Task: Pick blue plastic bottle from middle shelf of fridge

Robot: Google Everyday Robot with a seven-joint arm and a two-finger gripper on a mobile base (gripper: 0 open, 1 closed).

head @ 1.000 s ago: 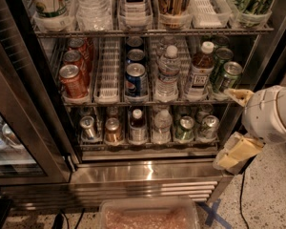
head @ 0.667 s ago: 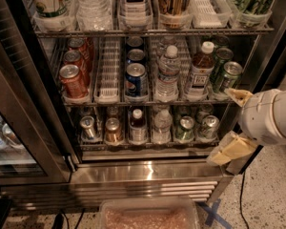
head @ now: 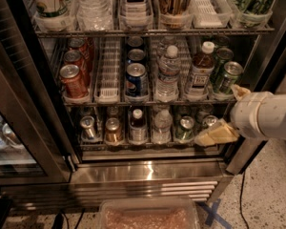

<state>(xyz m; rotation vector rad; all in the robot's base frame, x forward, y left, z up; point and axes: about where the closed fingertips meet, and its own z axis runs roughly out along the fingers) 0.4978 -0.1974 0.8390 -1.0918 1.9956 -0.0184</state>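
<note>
Cream pincer (head: 217,114) hangs at the right edge of the fridge (head: 148,171), its two fingers spread wide and empty, probably set to close around a bottle. The blue plastic bottle (head: 200,73) stands upright just up and left of it, at the front of the middle shelf (head: 148,101). It sits between a water bottle (head: 168,75) and green cans (head: 227,75), so room looks tight.

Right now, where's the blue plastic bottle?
The blue plastic bottle stands on the middle shelf, rightward, between water bottle and green cans; gripper hovers lower right.
</note>
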